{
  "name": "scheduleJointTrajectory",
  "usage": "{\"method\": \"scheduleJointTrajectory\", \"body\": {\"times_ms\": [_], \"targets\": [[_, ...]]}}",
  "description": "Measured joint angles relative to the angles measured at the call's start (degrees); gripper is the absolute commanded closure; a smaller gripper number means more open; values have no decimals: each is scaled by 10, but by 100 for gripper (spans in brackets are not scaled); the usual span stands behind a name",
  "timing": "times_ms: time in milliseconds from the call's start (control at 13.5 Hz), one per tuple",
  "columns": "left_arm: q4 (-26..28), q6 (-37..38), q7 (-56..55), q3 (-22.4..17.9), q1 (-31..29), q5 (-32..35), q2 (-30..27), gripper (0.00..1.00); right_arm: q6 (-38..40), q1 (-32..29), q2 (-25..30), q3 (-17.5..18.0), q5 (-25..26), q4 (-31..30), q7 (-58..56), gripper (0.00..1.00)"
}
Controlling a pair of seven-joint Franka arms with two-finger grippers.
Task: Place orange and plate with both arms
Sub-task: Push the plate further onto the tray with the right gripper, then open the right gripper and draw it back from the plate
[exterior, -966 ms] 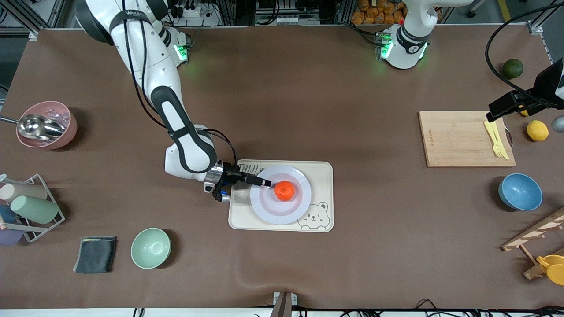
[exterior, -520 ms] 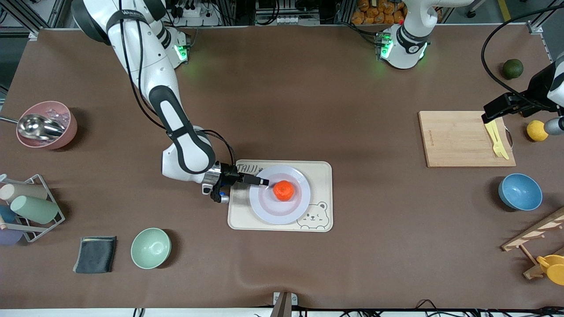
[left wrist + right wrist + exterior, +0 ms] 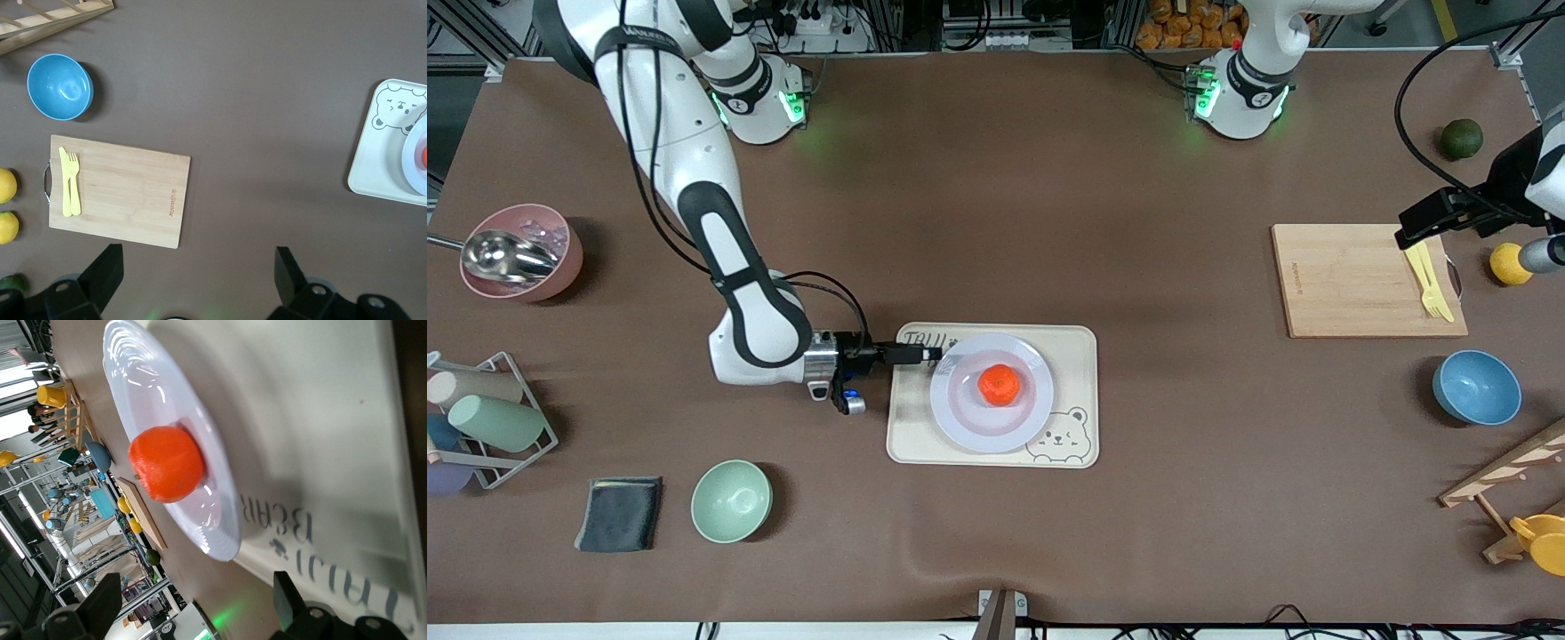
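Observation:
The orange (image 3: 999, 384) rests in the middle of the pale plate (image 3: 960, 418), which lies on the cream bear tray (image 3: 911, 427). My right gripper (image 3: 929, 355) is low over the tray's edge toward the right arm's end, just clear of the plate rim, open and empty. In the right wrist view the orange (image 3: 167, 463) sits on the plate (image 3: 163, 393), apart from the open right gripper (image 3: 193, 613). My left gripper (image 3: 1409, 233) hangs open over the wooden cutting board's edge, holding nothing. In the left wrist view the left gripper (image 3: 198, 280) is open over bare table.
A cutting board (image 3: 1369, 280) with a yellow fork (image 3: 1430, 283) lies at the left arm's end, with a lemon (image 3: 1509, 264), a dark green fruit (image 3: 1462, 139) and a blue bowl (image 3: 1476, 388) around it. A green bowl (image 3: 731, 500), grey cloth (image 3: 620, 513), cup rack (image 3: 480, 418) and pink bowl (image 3: 520, 252) stand at the right arm's end.
My right gripper has drawn back from the orange, off the plate, toward the right arm's end of the tray. The orange stays on the plate. The left arm shifted slightly.

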State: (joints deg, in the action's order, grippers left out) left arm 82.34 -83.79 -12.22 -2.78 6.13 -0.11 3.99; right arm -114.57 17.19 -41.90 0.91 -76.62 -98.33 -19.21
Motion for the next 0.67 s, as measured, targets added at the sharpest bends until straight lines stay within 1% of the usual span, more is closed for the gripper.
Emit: {"method": "scheduleJointTrajectory", "body": {"times_ms": [149,297,520,595,669], "targets": [[0,0,0,0,0,0,0,0,2,4,35,5,43,1,58,0],[0,0,0,-1,-1,0,0,0,19,11,64,8,88,0,82,0],[-4,-2,0,-4,-2,0,0,0,79,10,105,6,117,2,84,0],[-8,-2,0,-4,-3,0,0,0,94,1,126,3,151,2,85,0],[-10,-2,0,-5,-4,0,0,0,107,-16,146,0,203,2,86,0]]}}
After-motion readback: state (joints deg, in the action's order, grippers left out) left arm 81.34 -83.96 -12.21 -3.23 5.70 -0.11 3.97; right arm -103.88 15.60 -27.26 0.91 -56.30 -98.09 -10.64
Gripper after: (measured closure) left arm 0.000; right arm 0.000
